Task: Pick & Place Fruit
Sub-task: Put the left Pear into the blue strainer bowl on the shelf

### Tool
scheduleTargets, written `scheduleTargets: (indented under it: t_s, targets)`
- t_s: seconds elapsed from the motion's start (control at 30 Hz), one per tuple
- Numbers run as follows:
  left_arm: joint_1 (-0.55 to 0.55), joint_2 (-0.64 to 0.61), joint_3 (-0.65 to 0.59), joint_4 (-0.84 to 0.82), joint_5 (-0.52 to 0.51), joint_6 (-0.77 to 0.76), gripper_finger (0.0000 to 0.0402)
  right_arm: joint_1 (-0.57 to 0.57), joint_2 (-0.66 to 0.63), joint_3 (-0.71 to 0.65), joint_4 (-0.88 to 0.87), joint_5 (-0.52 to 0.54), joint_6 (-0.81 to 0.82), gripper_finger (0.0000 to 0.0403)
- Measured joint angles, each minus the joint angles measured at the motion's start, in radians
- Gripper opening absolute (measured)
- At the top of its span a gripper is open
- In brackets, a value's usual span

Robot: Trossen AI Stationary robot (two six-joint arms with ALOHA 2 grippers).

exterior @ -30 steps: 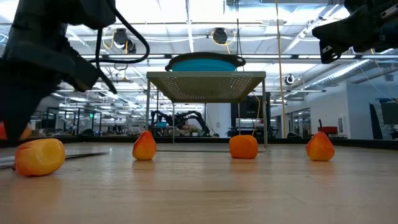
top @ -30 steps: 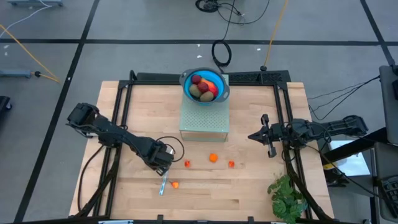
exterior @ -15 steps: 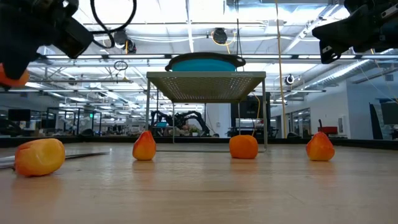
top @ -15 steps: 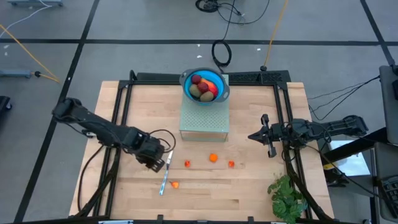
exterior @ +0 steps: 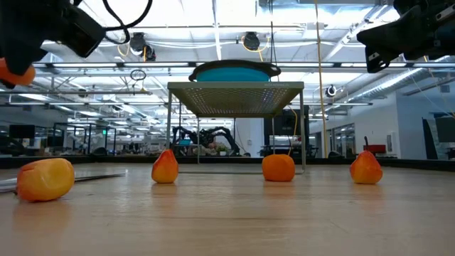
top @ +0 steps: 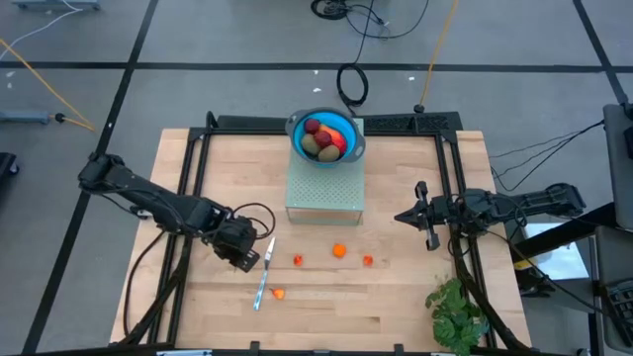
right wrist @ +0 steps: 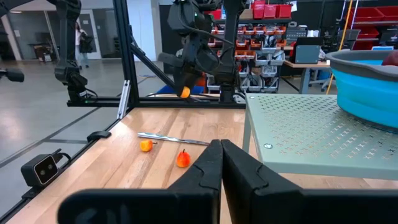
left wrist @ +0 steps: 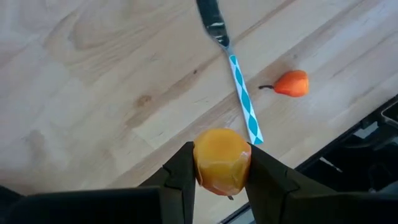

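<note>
My left gripper (top: 243,253) hangs above the table's near-left part, shut on a small orange-yellow fruit piece (left wrist: 222,160), which also shows in the low view (exterior: 14,72). Several small orange pieces lie on the wood (top: 298,260) (top: 339,250) (top: 368,261) (top: 279,294). A blue bowl (top: 342,123) holds maroon, olive and red-orange fruit and stands on a pale green perforated stand (top: 324,195). My right gripper (top: 425,220) waits shut above the table's right side. My left gripper pinches the orange-yellow piece between its two fingers (left wrist: 180,175), one on each opposite side (left wrist: 200,163). The fingers point down at the table from above. The piece is lifted clear of the wood, well above the knife.
A slim knife with a blue-and-white striped handle (top: 262,280) lies under the left gripper, beside one orange piece (left wrist: 291,83). A green leafy plant (top: 457,314) sits at the near-right corner. Black frame rails (top: 194,168) run along the table's sides.
My left gripper has risen from just above the table, carrying the orange-yellow piece clear of the wood, and has drifted slightly toward the table's left edge. Most of the rise came first; it has slowed since.
</note>
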Motion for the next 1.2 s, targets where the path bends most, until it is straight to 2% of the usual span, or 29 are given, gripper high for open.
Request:
scheduleTargets:
  t_s: [0.17,0.4,0.53,0.83,1.0,1.2]
  targets:
    - [0.0,0.0,0.0,0.177,-0.068,0.214,0.0104,0.0,0.0,0.0,0.0,0.0,0.0,0.0]
    - [0.0,0.0,0.001,0.546,-0.174,0.606,0.0104,0.0,0.0,0.0,0.0,0.0,0.0,0.0]
    - [0.0,0.0,0.001,0.693,-0.228,0.851,0.0104,0.0,0.0,0.0,0.0,0.0,0.0,0.0]
    - [-0.003,0.0,0.001,0.824,-0.315,1.376,0.0104,0.0,0.0,0.0,0.0,0.0,0.0,0.0]
    - [-0.003,0.0,0.001,0.893,-0.4,1.658,0.0104,0.0,0.0,0.0,0.0,0.0,0.0,0.0]
    - [-0.002,0.0,0.001,1.05,-0.513,1.883,0.0104,0.0,0.0,0.0,0.0,0.0,0.0,0.0]
